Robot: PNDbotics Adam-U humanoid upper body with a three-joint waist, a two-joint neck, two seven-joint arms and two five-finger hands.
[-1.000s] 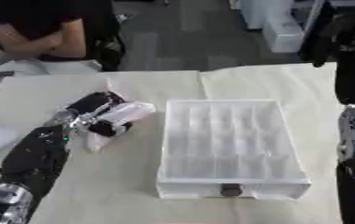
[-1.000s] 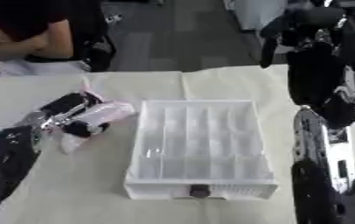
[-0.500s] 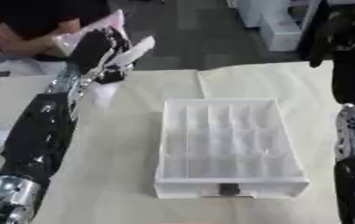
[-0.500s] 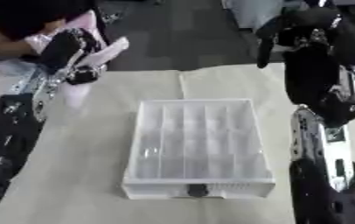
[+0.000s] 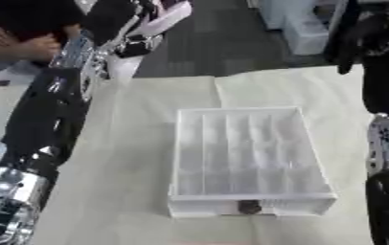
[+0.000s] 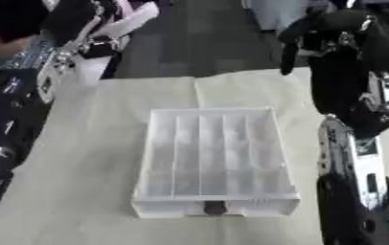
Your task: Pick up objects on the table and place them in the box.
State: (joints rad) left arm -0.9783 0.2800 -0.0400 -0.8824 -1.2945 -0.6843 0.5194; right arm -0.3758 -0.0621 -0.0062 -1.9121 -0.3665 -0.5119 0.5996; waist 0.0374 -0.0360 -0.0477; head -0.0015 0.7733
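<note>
1. The left hand (image 5: pixel 135 16) is raised high at the upper left, beyond the table's far edge, its fingers curled round a pale pink-and-white flat packet (image 5: pixel 166 16) with a pale part (image 5: pixel 135 47) hanging below it.
2. The clear plastic box with rows of small compartments (image 5: pixel 246 158) sits mid-table on the cream cloth (image 5: pixel 122 158), a dark latch at its near wall. Every compartment I can see looks empty.
3. The right hand (image 6: pixel 315 36) hangs at the upper right, fingers drooping and curled, holding nothing, well apart from the box.
4. The carried packet is well apart from the box, up and to its left, so the placing step is not yet done.
5. Risks, as I judge them:
   - The packet looks wider than one compartment, so it may bridge the dividers and rest on top instead of dropping in.
   - A release from this height would likely let it flutter onto the cloth or past the table edge.
   - Lowering the arm steeply could catch the box's left wall and shove the light box askew.
</note>
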